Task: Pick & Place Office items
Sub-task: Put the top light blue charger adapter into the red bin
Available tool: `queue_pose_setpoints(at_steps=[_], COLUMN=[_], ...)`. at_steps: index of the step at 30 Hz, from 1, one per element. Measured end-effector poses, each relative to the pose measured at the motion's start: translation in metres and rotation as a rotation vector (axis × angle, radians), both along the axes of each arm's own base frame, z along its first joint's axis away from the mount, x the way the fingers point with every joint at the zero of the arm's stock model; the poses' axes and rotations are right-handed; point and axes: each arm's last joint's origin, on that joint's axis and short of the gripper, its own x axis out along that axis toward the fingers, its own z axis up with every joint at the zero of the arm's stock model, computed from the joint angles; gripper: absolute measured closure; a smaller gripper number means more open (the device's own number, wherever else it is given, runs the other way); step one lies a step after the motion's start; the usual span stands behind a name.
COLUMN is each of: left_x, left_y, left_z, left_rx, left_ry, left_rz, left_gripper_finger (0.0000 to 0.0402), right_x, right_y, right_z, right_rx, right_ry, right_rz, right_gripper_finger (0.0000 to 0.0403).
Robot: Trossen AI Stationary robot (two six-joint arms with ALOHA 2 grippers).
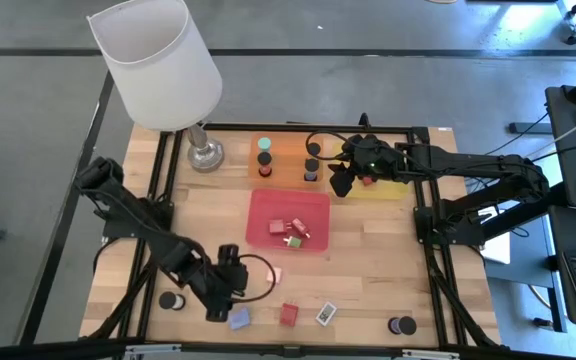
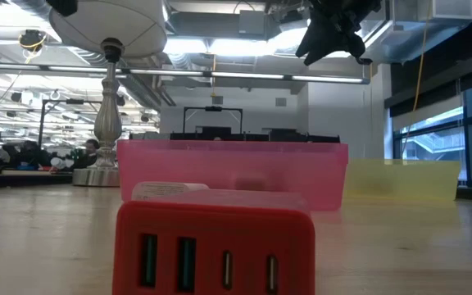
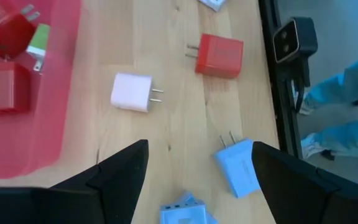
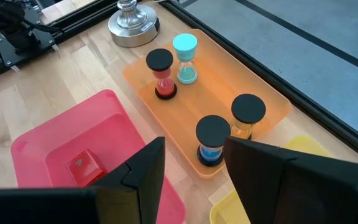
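The lamp (image 1: 158,70) shade is hiding the table's (image 1: 388,270) far left corner. The right gripper (image 1: 353,172) is hanging over the yellow tray (image 1: 388,190), part open and empty. The left gripper (image 1: 230,290), fingers apart, is hovering near a pink charger block (image 3: 131,92) by the red tray (image 1: 268,205).

Light: bright, even | source: ceiling strips | shadows: soft | blur: near red block (image 2: 215,250)

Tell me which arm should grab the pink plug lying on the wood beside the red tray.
Left. Its gripper hangs open at the near edge, with the pink plug just ahead of its fingers. The right gripper is up over the yellow tray, across the table.
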Motion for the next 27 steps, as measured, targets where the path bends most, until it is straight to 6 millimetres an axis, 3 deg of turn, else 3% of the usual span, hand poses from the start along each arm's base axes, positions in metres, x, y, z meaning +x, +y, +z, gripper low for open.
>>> queue_pose_setpoints(at_steps=[11,17,23,27], left_x=[-0.020,-0.040,-0.062,-0.070], left_y=[-0.011,-0.012,-0.016,-0.024], left_z=[-0.008,-0.024,-0.044,-0.048], left_rx=[0.136,0.161,0.294,0.281], left_ry=[0.045,0.078,0.009,-0.048], left_rz=[-0.041,-0.053,-0.072,-0.053], left_gripper_finger=[0.0119,0.0119,0.0119,0.0116], right_x=[0.000,0.000,0.000,0.000], right_y=[0.000,0.000,0.000,0.000], right_z=[0.000,0.000,0.000,0.000], right_rx=[-0.001,-0.001,-0.002,-0.002], right_ry=[0.000,0.000,0.000,0.000], right_rz=[0.000,-0.001,-0.002,-0.001], right_gripper_finger=[0.0236,0.0236,0.0236,0.0236])
